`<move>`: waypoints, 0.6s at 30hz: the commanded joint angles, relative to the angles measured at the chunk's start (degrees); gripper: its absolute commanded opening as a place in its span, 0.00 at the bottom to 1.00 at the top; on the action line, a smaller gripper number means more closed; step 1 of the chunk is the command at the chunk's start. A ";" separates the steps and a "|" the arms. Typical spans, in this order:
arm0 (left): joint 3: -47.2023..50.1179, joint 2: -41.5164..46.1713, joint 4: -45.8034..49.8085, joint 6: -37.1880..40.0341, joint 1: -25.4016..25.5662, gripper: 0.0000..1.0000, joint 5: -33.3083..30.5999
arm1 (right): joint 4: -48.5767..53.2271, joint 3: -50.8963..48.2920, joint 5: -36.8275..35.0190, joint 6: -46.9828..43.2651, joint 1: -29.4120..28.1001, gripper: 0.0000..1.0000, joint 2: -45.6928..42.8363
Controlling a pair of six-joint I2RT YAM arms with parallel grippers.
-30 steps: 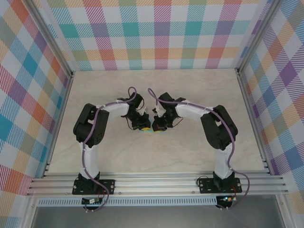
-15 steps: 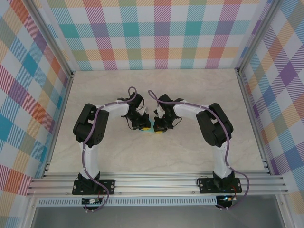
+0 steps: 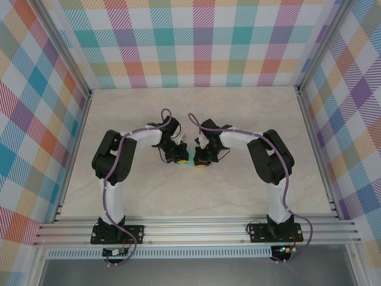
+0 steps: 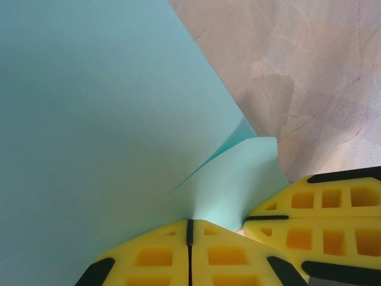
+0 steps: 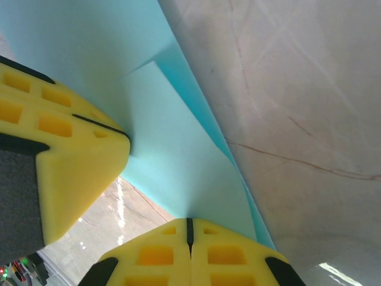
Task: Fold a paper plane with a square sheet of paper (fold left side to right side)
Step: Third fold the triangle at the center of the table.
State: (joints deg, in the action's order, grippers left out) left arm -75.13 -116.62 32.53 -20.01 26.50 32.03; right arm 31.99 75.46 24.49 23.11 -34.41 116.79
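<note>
The 2 arms bend inward and meet near the middle of the marble-patterned desk [image 3: 256, 119], their wrists close together. From above, the left tool [image 3: 178, 159] and the right tool [image 3: 200, 161] face each other. A small patch of the turquoise sheet of paper [image 3: 189, 159] shows between their yellow fingers.

In the left wrist view, the left tool [image 4: 190, 231] has its 2 fingers pressed together with no gap at the seam, clamped on the sheet of paper [image 4: 89, 119]. From the pinch the paper spreads up and to the left as a broad, smooth face. A second layer of it [image 4: 244, 179] curves out to the right from behind that face. The right tool [image 4: 315, 214] sits just beside it at the lower right, against the edge of that layer. Bare desk [image 4: 309, 71] lies beyond, at the upper right.

In the right wrist view, the right tool [image 5: 190, 231] also has its 2 fingers together, clamped on the paper [image 5: 178, 155]. The left tool [image 5: 65, 143] comes in from the left with its tip on the same sheet. A paler flap overlies a deeper turquoise strip along the paper's right edge, and the desk [image 5: 297, 119] lies to the right of it.
</note>
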 commanded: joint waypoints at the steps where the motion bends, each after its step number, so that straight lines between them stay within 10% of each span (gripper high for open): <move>1: 2.02 -3.42 3.94 0.81 0.25 0.05 -9.89 | 5.78 -4.00 -5.68 -1.22 2.17 0.01 -1.01; 18: 1.66 -3.14 4.27 1.17 0.22 0.06 -9.98 | 6.77 -8.66 -8.28 -3.65 6.89 0.01 -3.71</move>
State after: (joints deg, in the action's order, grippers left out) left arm -75.26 -116.62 32.67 -19.84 26.61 31.83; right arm 31.07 69.38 24.75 21.15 -29.82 112.86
